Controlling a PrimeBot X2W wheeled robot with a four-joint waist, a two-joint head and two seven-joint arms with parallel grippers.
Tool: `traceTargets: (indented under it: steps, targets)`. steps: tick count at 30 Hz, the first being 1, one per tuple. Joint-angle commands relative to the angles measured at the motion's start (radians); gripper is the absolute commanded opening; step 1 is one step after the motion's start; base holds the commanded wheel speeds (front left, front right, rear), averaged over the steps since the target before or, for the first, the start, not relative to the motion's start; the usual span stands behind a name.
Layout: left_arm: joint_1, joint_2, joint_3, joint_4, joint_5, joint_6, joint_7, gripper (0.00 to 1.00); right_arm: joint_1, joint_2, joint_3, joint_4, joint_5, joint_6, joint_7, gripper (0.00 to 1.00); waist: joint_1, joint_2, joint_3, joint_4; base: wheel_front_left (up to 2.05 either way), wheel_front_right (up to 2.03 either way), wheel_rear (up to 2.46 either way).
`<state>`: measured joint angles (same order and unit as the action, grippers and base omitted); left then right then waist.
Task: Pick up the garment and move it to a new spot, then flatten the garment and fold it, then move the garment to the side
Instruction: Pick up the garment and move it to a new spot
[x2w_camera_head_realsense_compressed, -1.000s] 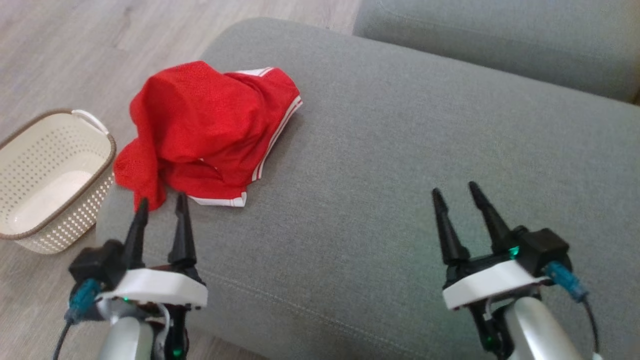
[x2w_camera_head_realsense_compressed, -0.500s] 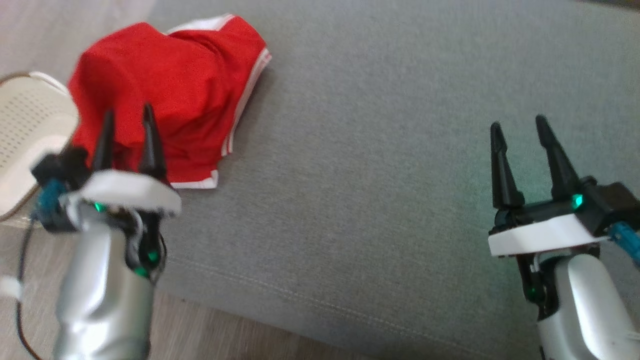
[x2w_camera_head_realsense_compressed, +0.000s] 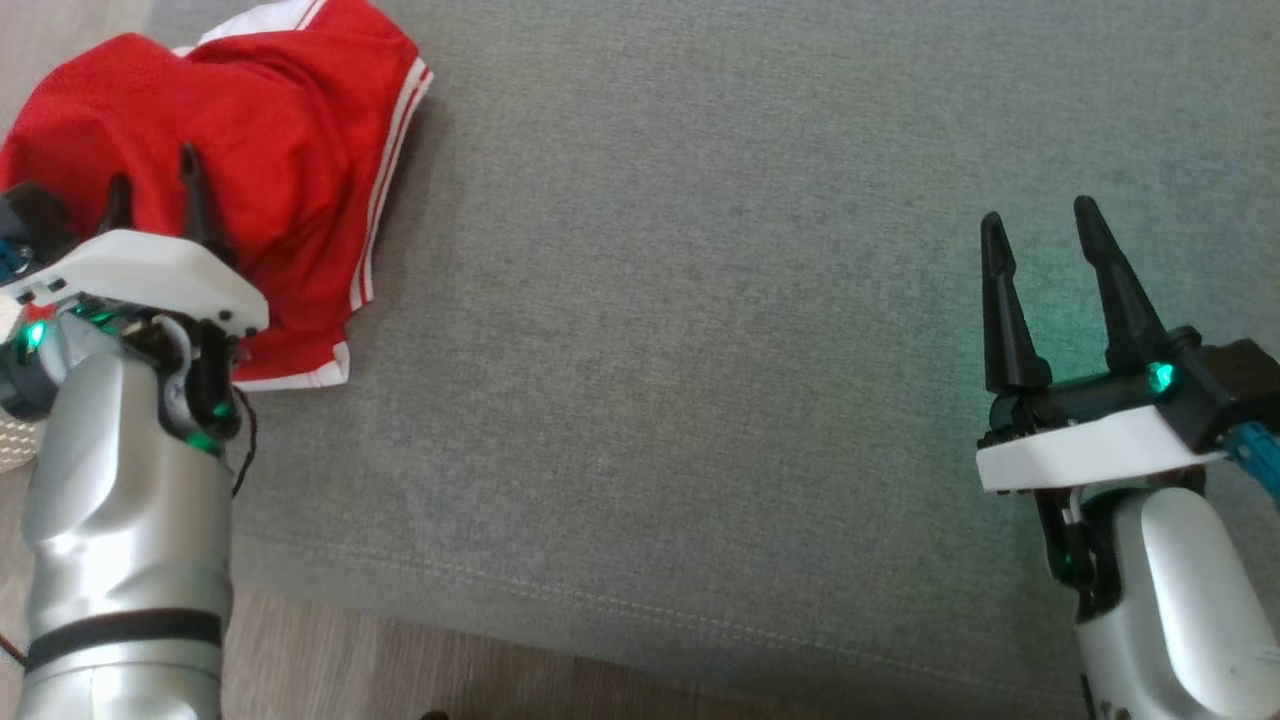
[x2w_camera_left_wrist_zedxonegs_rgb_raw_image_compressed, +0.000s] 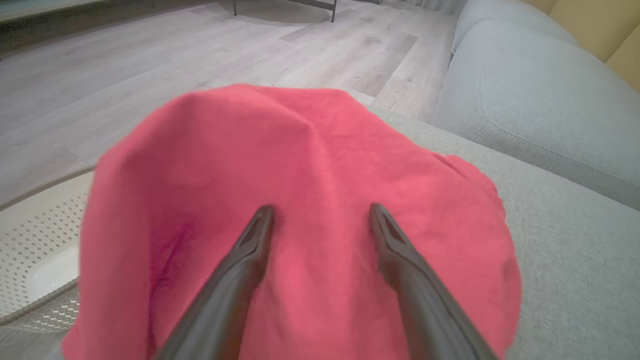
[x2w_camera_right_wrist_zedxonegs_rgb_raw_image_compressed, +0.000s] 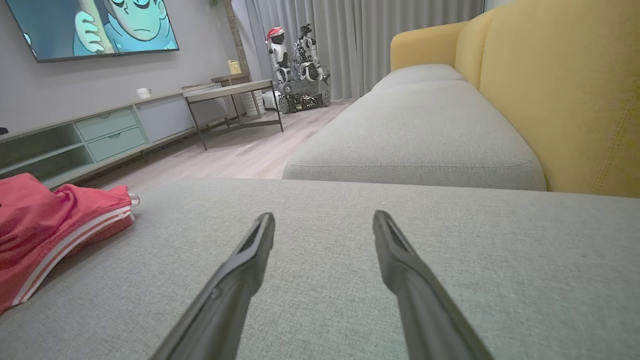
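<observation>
**Q:** What is lying where, largest first?

**A:** The grey sofa cushion (x2w_camera_head_realsense_compressed: 700, 300) is taking up most of the head view. The red garment (x2w_camera_head_realsense_compressed: 280, 150), white-striped along its hems, is lying bunched at the cushion's far left corner. A perforated basket (x2w_camera_left_wrist_zedxonegs_rgb_raw_image_compressed: 35, 240) is standing on the floor just beside that corner.

**Q:** And the arms?

**A:** The left gripper (x2w_camera_head_realsense_compressed: 152, 175) is hovering at the heap with its two fingers spread wide, gripping nothing. The wrist view is soft there, so it is hard to say whether the tips are touching cloth. The right gripper (x2w_camera_head_realsense_compressed: 1038, 213) is waiting well apart over bare cushion, its fingers likewise wide and empty.

**Q:** What could go wrong from here?

**A:** Most likely a shallow pinch. The heap is domed and looks several layers deep. Fingers closing on the top ply alone would be lifting a single flap, leaving the rest dragging or slipping free. Because the heap is sitting at the cushion's edge, a loose grasp could let it slide off toward the basket. Pressing too deep risks catching the cushion fabric as well.
</observation>
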<state>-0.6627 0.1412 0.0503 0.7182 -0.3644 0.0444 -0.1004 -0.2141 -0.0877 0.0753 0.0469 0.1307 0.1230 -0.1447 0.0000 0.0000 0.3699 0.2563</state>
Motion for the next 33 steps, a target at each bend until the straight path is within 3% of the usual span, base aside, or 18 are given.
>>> traceTargets:
  steps: [1, 2, 9, 15, 22, 33]
  targets:
    - [-0.037, 0.059, 0.033, -0.013, -0.007, 0.001, 0.004, 0.21, -0.024, 0.002, 0.026, -0.034, -0.006, 0.008, -0.003, 1.00, 0.0000, 0.0000, 0.002, -0.005, 0.00, 0.00, 0.00]
    - [-0.042, 0.063, 0.033, -0.002, -0.008, -0.002, 0.003, 0.00, -0.025, 0.003, 0.026, -0.032, -0.006, 0.008, -0.004, 1.00, 0.0000, 0.0000, 0.003, -0.007, 0.00, 0.00, 0.00]
    - [-0.059, 0.067, 0.045, 0.010, -0.018, -0.015, -0.104, 0.00, -0.020, 0.012, 0.027, 0.002, -0.004, 0.008, -0.025, 1.00, 0.0000, 0.0000, -0.031, -0.011, 0.00, 0.00, 0.00]
    - [-0.056, 0.067, 0.061, -0.124, -0.005, -0.036, -0.158, 0.00, -0.016, 0.023, 0.035, 0.043, 0.009, 0.008, -0.050, 1.00, 0.0000, 0.0000, -0.099, -0.019, 0.00, 0.00, 0.00]
    - [0.001, 0.039, 0.068, -0.383, 0.037, -0.050, -0.161, 0.00, -0.005, 0.034, 0.041, 0.092, 0.038, 0.008, -0.083, 1.00, 0.0000, 0.0000, -0.175, -0.056, 0.00, 0.00, 0.00]
    - [0.011, 0.015, -0.018, -0.586, 0.070, -0.056, -0.082, 0.00, -0.013, 0.037, 0.051, 0.115, 0.091, 0.008, -0.110, 1.00, 0.0000, 0.0000, -0.209, -0.158, 0.00, 0.00, 0.00]
